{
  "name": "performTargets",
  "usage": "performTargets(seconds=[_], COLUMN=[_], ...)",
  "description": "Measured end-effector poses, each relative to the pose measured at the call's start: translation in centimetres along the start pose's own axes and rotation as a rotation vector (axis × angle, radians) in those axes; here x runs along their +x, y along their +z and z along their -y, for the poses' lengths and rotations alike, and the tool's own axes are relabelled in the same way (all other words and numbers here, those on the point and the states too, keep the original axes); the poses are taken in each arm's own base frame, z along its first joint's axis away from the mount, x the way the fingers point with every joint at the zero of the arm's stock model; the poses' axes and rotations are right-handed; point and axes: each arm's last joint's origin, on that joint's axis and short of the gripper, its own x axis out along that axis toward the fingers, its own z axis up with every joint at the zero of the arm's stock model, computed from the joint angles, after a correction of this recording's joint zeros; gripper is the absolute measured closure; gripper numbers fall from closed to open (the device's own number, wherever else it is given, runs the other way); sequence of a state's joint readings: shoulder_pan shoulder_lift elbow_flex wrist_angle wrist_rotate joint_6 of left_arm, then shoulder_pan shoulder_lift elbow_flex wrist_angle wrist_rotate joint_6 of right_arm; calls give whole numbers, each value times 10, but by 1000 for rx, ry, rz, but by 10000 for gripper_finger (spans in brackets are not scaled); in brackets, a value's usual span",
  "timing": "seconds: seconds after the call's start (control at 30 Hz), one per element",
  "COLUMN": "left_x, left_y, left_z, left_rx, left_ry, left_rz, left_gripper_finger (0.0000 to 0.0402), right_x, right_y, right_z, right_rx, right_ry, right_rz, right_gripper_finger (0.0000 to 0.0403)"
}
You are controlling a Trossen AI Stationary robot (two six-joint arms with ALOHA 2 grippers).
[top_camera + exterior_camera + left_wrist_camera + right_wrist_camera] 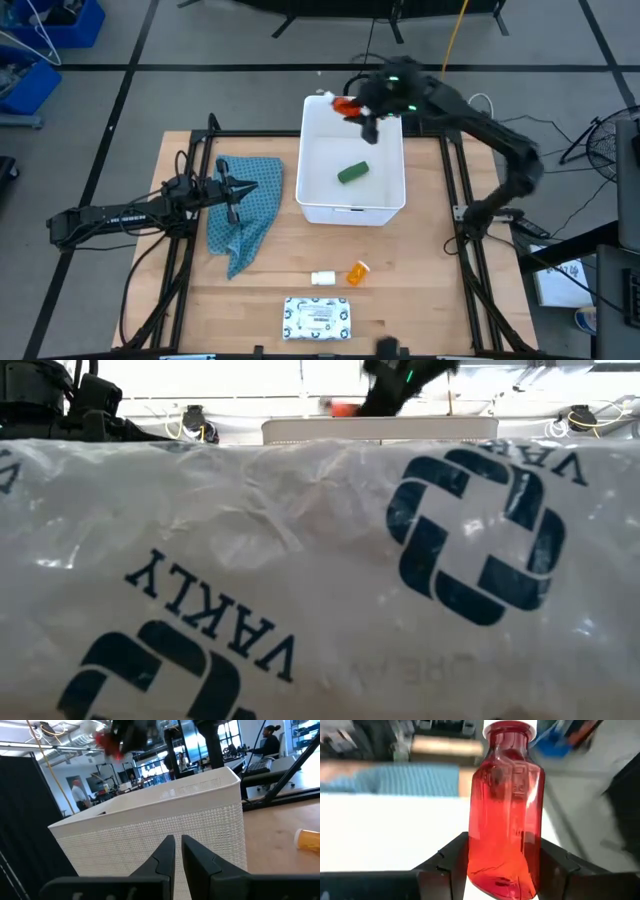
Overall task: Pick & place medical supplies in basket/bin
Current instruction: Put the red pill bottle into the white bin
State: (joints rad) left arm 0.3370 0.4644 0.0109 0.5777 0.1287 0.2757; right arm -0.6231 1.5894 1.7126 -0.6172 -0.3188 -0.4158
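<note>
1. High view: right gripper over the far rim of the white tub, clamped on a red bottle. Green oblong piece lies inside the tub. Left gripper sits over the blue cloth, left of the tub, fingers nearly together, nothing in them. Orange pill bottle & small white bottle on the table nr the front, white dotted packet just in front of them.
2. Low view: mostly blocked by a crinkled plastic bag; tub rim & a red blur above it.
3. Left wrist view: fingers a narrow gap apart, empty, facing the tub wall.
4. Right wrist view: red bottle squeezed btw both fingers, white cap away from the gripper.
</note>
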Motion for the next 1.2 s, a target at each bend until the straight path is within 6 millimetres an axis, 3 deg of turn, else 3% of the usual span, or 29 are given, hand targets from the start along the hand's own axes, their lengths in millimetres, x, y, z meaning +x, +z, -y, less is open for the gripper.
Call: performTargets(seconds=[0.17,0.3,0.8,1.2], left_x=[0,0,0,0], left_y=[0,-1,-5,-5], left_z=[0,0,1,2], left_rx=[-16,-17,-57,-79], left_ry=[0,-2,-13,-14], left_rz=[-2,-8,-50,-57], left_gripper_finger=[364,364,364,364], right_x=[71,102,144,179], right_y=[-36,-57,-109,-156], right_z=[12,11,19,13], right_rx=[45,16,-157,-159], right_ry=[111,145,89,164], right_rz=[-135,-230,-516,-721], right_gripper_finger=[243,243,243,242])
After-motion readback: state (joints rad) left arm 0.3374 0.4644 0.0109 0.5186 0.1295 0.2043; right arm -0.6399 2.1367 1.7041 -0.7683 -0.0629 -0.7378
